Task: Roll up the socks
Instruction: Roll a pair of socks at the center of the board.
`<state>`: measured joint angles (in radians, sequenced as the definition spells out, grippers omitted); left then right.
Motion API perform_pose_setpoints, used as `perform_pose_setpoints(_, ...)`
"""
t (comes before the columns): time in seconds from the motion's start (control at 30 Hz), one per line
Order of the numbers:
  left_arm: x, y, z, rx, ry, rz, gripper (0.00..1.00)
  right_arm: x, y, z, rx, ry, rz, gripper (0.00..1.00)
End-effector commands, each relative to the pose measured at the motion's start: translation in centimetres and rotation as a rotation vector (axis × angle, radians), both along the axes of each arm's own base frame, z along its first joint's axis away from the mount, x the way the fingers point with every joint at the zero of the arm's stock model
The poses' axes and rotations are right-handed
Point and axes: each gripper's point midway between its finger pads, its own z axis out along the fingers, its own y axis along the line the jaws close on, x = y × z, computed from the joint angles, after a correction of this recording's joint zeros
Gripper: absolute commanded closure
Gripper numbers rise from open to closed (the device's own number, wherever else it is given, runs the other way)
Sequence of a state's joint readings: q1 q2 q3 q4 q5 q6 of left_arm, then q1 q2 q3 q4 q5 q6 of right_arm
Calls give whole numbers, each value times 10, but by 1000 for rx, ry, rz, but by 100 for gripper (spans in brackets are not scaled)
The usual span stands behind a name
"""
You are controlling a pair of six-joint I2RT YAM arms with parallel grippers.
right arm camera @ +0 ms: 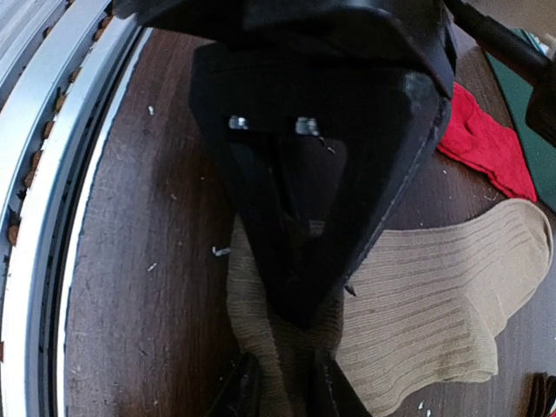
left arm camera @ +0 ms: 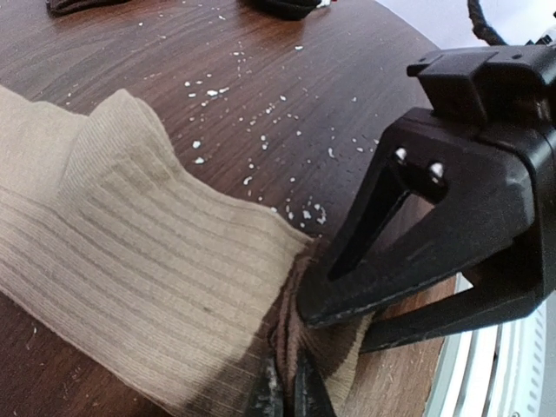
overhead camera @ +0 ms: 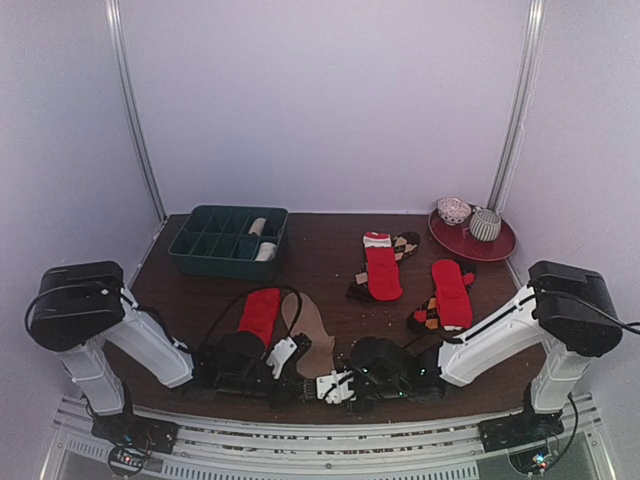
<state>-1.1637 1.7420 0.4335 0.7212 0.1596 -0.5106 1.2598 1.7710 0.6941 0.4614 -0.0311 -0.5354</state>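
- Tan sock [overhead camera: 319, 342] lies flat on the dark wooden table [overhead camera: 320, 235], near the front edge, between the two arms
- Left gripper [left arm camera: 287, 395]: fingers nearly together, pinching a bunched fold at the sock's near end; the ribbed fabric spreads away flat to the left
- Right gripper [right arm camera: 282, 391]: fingers either side of the same bunched end, fabric filling the gap, clamped on it; the two grippers sit just beside each other
- Single red sock [overhead camera: 260, 312] lies flat just left of the tan one
- Farther back right, two more red socks [overhead camera: 382, 268], each lying on a brown diamond-patterned sock [overhead camera: 405, 243]
- Green tray [overhead camera: 190, 245] at back left, pale rolls in its right-hand compartments
- Red plate [overhead camera: 500, 248] at back right, carrying two rounded bundles
- White flecks scattered on the wood by the tan sock
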Motion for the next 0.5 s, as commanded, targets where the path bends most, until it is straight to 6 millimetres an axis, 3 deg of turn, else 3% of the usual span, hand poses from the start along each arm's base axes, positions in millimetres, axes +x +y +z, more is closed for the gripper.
perform_pose_setpoints(0.0,-28,49,-61,252,91,-61,100,7,-33,-43,-149,92,-111,84)
perform_pose_setpoints(0.1,-23,49,-53,244,54,-52,100,-5,-36,-50,-158,215,-127,90)
perform_pose_setpoints(0.2,-11,48,-36,229,-23,-22,58,-19,-38,-51,-160,403,-151,92)
perform_pose_setpoints(0.23,-7,48,-28,218,-55,-12,48,-24,-38,-50,-160,471,-158,93)
perform_pose_setpoints(0.33,5,49,3,158,-156,29,30,-37,-39,-47,-177,694,-195,93)
perform_pose_setpoints(0.47,4,52,49,0,-272,21,20,-46,-47,-49,-249,917,-284,93)
